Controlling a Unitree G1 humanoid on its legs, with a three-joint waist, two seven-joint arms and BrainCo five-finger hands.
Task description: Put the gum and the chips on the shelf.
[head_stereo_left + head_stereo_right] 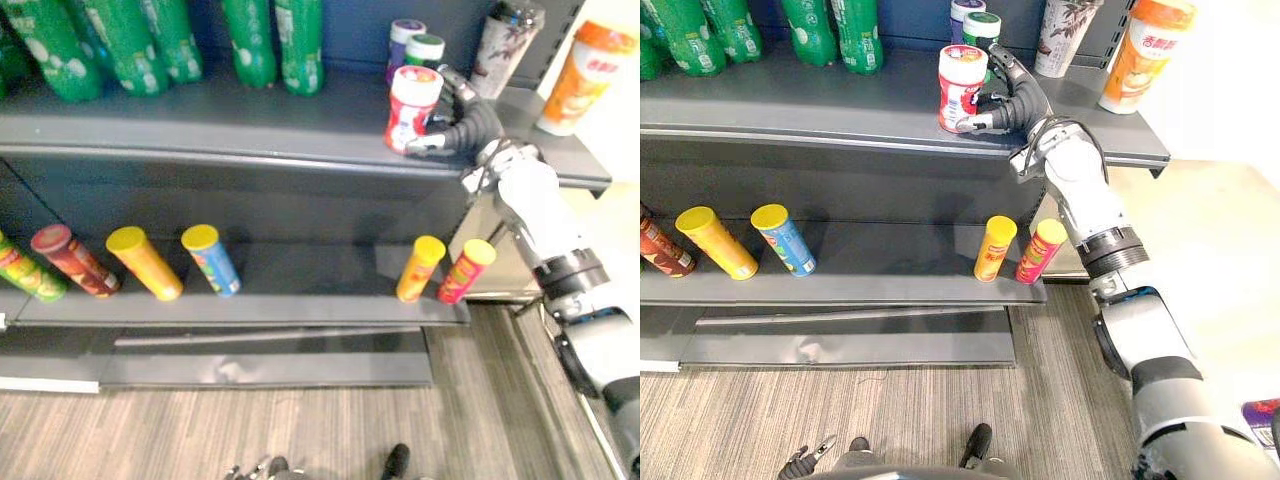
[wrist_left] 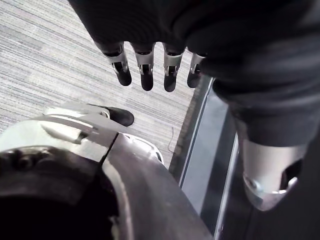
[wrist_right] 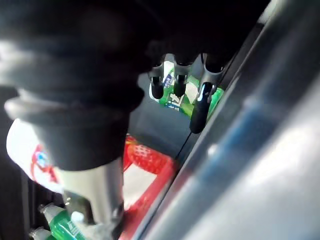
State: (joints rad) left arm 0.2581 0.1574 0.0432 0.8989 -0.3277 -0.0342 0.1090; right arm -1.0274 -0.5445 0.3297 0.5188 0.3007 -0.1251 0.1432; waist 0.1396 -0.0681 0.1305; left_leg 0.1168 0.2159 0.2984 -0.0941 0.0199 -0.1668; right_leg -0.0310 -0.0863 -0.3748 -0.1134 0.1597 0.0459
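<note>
**A:** Before the robot, what takes up the most room?

**B:** A dark grey shelf unit (image 1: 200,125) with two boards. Green bottles (image 1: 250,40) stand along the back left of the upper board. An orange bottle (image 1: 590,75) stands at its right end.

**A:** And on the lower board?

**B:** Six chip tubes lie tilted, lids up. Four are at the left: a green tube (image 1: 25,272), a dark red tube (image 1: 72,260), a yellow tube (image 1: 145,263) and a blue tube (image 1: 212,260). Well apart to the right, an orange chip tube (image 1: 420,268) and a red chip tube (image 1: 465,270) lie just beside each other.

**A:** Where is the gum?

**B:** The gum jar (image 1: 412,105) is white and red with a white lid. It sits near the front edge of the upper board, slightly tilted. Behind it are a purple-lidded jar (image 1: 403,40) and a green-lidded jar (image 1: 426,48).

**A:** What is the right hand doing?

**B:** The right hand (image 1: 1015,100) is curled round the gum jar. Its thumb (image 1: 425,147) lies against the front near the base, and its fingers (image 3: 199,107) reach behind the upper part, only gently bent.

**A:** And the left hand?

**B:** The left hand (image 2: 170,70) hangs over the grey plank floor (image 2: 60,60). Its fingers are straight, slightly apart, and hold nothing.
</note>
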